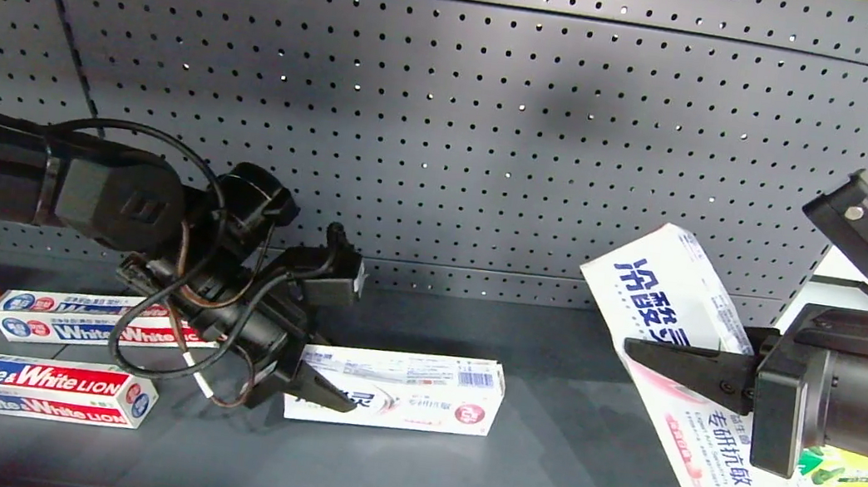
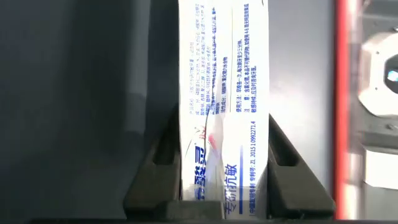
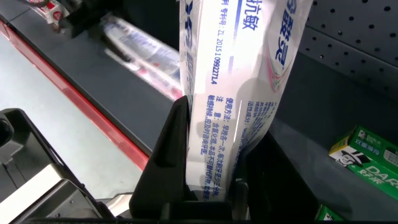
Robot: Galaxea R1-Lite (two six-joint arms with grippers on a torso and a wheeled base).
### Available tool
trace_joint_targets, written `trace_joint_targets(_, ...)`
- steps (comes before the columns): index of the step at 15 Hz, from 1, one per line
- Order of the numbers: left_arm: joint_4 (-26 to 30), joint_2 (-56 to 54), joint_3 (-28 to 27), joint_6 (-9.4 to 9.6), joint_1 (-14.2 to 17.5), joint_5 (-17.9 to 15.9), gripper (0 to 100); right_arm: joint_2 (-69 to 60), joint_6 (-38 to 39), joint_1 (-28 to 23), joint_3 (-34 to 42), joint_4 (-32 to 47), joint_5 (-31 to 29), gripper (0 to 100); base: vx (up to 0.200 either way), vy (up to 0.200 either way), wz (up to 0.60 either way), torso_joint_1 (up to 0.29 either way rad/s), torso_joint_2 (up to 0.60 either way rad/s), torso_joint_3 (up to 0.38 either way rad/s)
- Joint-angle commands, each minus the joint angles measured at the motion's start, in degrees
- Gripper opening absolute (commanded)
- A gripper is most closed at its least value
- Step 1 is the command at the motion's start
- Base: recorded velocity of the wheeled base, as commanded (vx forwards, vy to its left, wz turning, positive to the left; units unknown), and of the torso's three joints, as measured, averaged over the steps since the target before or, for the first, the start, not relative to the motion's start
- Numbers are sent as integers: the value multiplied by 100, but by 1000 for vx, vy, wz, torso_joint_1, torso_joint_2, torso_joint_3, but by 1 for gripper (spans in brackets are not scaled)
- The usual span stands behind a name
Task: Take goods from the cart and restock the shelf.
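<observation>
We see soft, even light from above on the grey shelf (image 1: 453,481), whose board carries a dull sheen and a faint shadow beneath the tilted box (image 1: 666,295). Past the pegboard (image 1: 446,153), the right edge burns out to white. The pegboard's rows of holes bow towards the corners. In the right wrist view the far box (image 3: 140,46) is smeared, while print on the near one stays readable

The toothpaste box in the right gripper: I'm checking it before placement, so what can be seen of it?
The toothpaste box is a long white carton, seemingly cardboard, with blue lettering and a round pink emblem near its lower end. The right gripper's fingers clamp it near the middle. It is held tilted, upper end toward the pegboard, lower end over the shelf's red front edge.
</observation>
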Motion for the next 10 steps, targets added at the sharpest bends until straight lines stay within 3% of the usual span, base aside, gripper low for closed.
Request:
trace_joint_targets(1,-2,-469,423,5,-90,8,0,10,-1,4,-4,0,1,0,0,0,0,0,0,0)
trace_joint_targets(6,-20,-812,871,5,-354,8,0,19,-1,-5,4,0,1,0,0,0,0,0,0,0)
trace_joint_targets(10,-28,-821,1020,5,-372,35,0,10,-1,-40,13,0,1,0,0,0,0,0,0,0)
